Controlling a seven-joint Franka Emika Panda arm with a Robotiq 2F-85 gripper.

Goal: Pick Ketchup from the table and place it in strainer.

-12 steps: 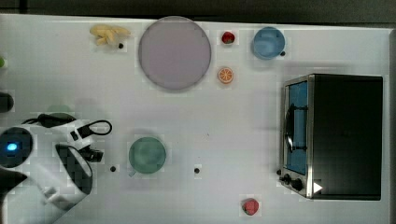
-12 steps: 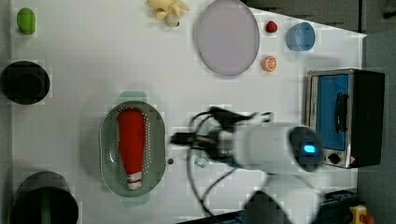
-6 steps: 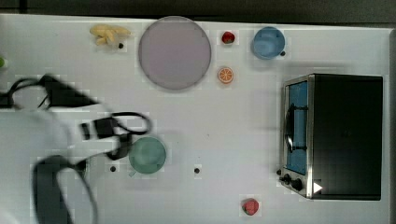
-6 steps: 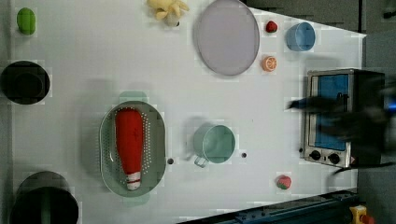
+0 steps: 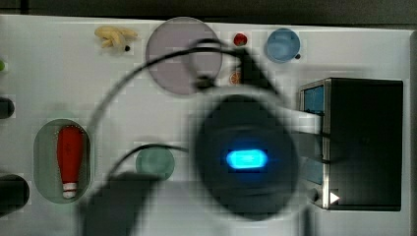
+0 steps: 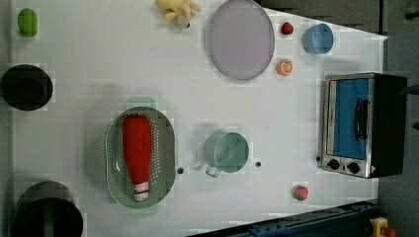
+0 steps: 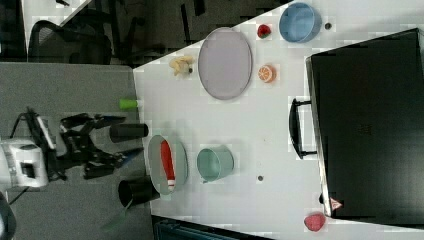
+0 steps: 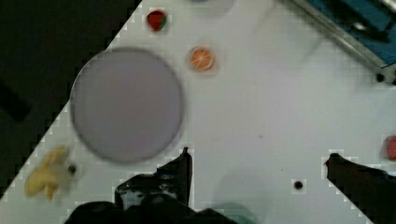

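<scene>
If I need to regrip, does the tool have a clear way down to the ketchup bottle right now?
Probably yes. The ketchup bottle lies uncovered in the strainer, with nothing over it, and the green cup stands apart. The tool is open and empty.

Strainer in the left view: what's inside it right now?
The Ketchup lies lengthwise inside the strainer, white cap toward the left view's bottom. Perforated floor shows on both sides; the floor under the bottle is covered.

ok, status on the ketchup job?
Claw open, empty, up off the table. Ketchup bottle lying in the strainer, cap toward the left view's bottom. Nothing in the way.
</scene>
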